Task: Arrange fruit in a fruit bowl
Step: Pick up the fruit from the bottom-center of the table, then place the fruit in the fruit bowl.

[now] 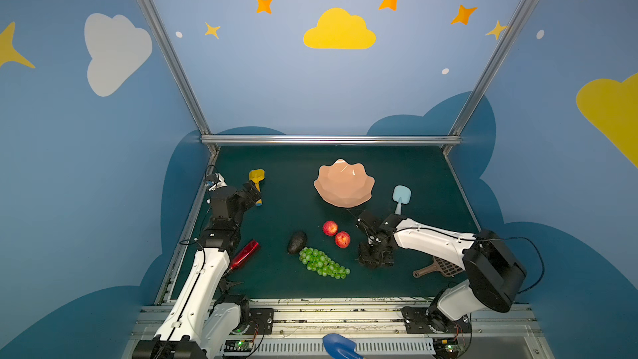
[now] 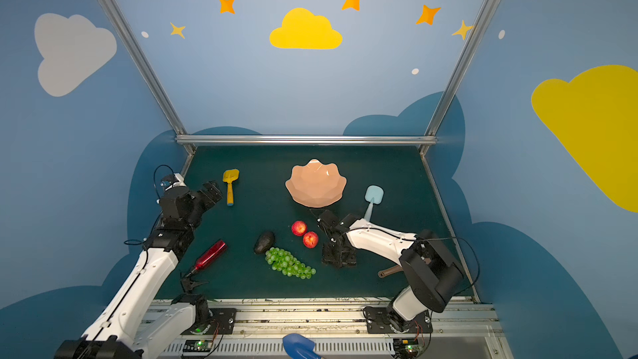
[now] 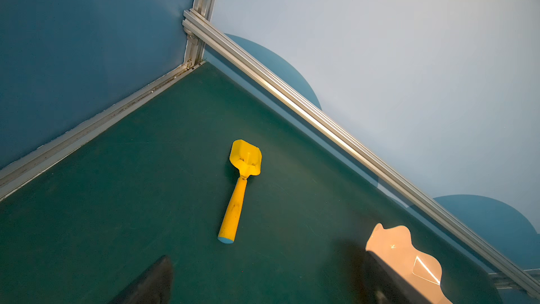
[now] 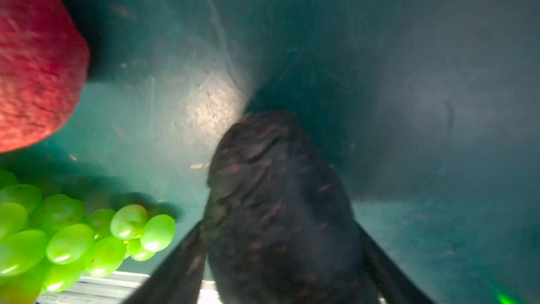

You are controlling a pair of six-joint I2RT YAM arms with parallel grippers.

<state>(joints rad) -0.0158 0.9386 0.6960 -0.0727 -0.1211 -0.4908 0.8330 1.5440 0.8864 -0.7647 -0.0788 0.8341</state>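
Right gripper (image 4: pixel 280 238) clamped on an avocado (image 4: pixel 271 171)
Jaws press both its sides, between the apples (image 1: pixel 330 228) and the right edge of the desk (image 1: pixel 283 288); grapes (image 1: pixel 322 263) and the other avocado (image 1: pixel 297 242) lie nearer the front edge, the bowl (image 1: pixel 345 198) toward the far edge. Left gripper (image 2: pixel 212 190) gapes wide, holding nothing.

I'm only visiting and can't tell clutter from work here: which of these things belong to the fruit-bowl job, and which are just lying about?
Belong to the job: pink bowl, two red apples, green grapes, avocado beside them, second avocado between the right pincer's fingers.

Just lying about: yellow scoop, light-blue scoop, brown scoop, red bottle, dark-blue scoop.
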